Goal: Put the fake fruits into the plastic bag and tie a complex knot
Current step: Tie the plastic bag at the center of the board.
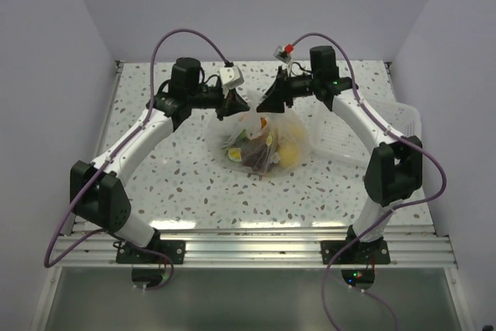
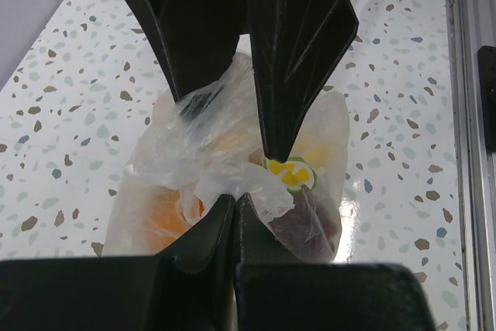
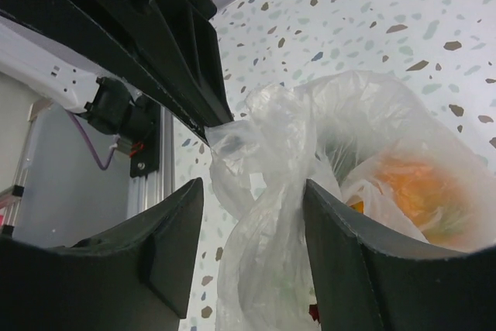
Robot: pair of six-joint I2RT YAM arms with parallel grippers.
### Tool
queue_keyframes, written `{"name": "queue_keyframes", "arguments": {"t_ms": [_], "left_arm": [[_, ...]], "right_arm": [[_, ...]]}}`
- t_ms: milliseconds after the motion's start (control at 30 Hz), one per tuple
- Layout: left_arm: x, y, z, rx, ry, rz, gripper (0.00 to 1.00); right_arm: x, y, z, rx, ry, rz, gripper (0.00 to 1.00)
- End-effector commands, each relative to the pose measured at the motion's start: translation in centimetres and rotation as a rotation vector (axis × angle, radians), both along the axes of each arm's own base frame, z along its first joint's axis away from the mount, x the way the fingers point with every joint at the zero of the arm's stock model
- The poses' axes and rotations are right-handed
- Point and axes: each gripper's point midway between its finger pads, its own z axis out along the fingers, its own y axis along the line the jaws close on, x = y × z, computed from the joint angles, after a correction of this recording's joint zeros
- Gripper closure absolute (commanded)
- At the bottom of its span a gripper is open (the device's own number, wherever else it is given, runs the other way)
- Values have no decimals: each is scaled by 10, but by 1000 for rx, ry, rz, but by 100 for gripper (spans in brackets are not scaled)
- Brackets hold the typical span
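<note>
The plastic bag (image 1: 263,139) sits mid-table with the fake fruits inside: a yellow one (image 1: 287,153) and a dark reddish one (image 1: 252,154). In the left wrist view the bag (image 2: 194,129) shows an orange fruit (image 2: 164,218), a dark one (image 2: 311,224) and a yellow-green slice (image 2: 293,174). My left gripper (image 2: 235,196) is shut on a bunched flap of the bag's neck. My right gripper (image 3: 254,215) is open, its jaws on either side of the twisted neck strand (image 3: 267,191). Both grippers (image 1: 232,105) (image 1: 271,101) meet just above the bag's top.
A white slotted tray (image 1: 385,131) lies at the right, under the right arm's forearm. The aluminium rail (image 1: 248,249) runs along the near edge. White walls close in the back and both sides.
</note>
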Motion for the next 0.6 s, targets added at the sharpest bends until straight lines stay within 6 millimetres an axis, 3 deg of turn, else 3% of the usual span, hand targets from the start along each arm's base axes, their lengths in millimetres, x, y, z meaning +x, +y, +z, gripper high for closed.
{"name": "queue_keyframes", "arguments": {"t_ms": [0,33,167,433,467,567], "left_arm": [[8,1,11,-37,-18,1,100],[7,2,13,-47,-19,-7,100],[1,0,16,-65,-8,-47,100],[-5,-3,23,-86,1,-77,100],[-5,-3,24,-87,0,-78,100],[-6,-3,26,-92,7,-75,100]], "right_arm": [[-7,-4,-7,-13,-14,38,42],[-7,-7,-9,-23,-15,31,41],[-7,-25,-18,-66,-27,7,18],[-5,-64,-30,-138,-80,-26,12],[-5,-67,-30,-150,-108,-34,4],[-4,-72,-44,-180,-108,-87,2]]}}
